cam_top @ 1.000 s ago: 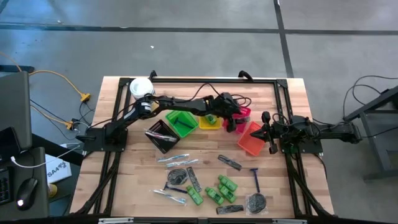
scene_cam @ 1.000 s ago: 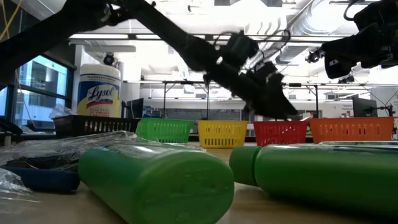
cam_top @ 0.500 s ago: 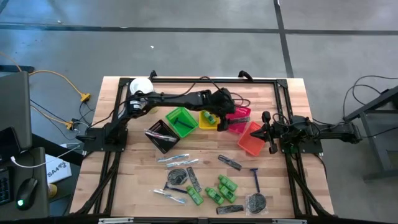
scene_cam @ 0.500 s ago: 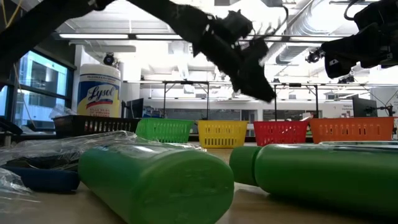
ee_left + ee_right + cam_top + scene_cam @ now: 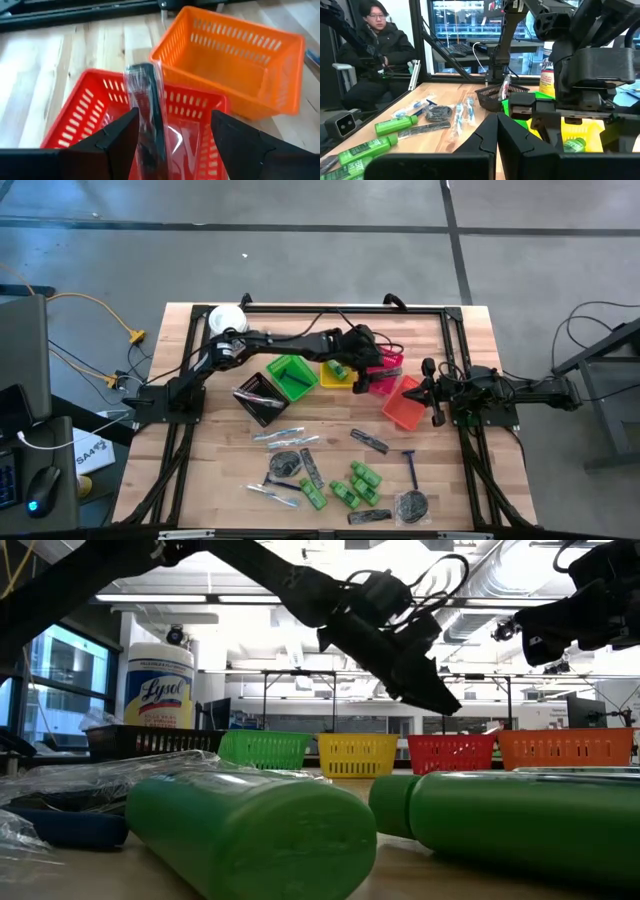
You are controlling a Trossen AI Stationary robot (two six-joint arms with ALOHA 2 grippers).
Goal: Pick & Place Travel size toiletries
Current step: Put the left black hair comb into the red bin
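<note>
My left gripper (image 5: 374,366) hangs open over the red basket (image 5: 75,125), with its fingers on either side of a dark comb in a clear wrapper (image 5: 150,112), apart from it. The comb stands tilted inside the basket, its upper end against the far wall. My right gripper (image 5: 430,394) waits shut at the table's right, beside the orange basket (image 5: 403,406). More toiletries lie on the near half of the table: green bottles (image 5: 355,484), a blue razor (image 5: 410,468), combs (image 5: 370,442), round dark packets (image 5: 413,503) and wrapped sticks (image 5: 280,435).
A row of baskets crosses the table's middle: black (image 5: 260,398), green (image 5: 292,375), yellow (image 5: 337,373), then red and orange. A white tub (image 5: 227,318) stands at the far left. A person (image 5: 375,45) sits beyond the table in the right wrist view.
My left gripper has risen from the red basket and rolled about its own axis, staying open. The right arm has kept still.
</note>
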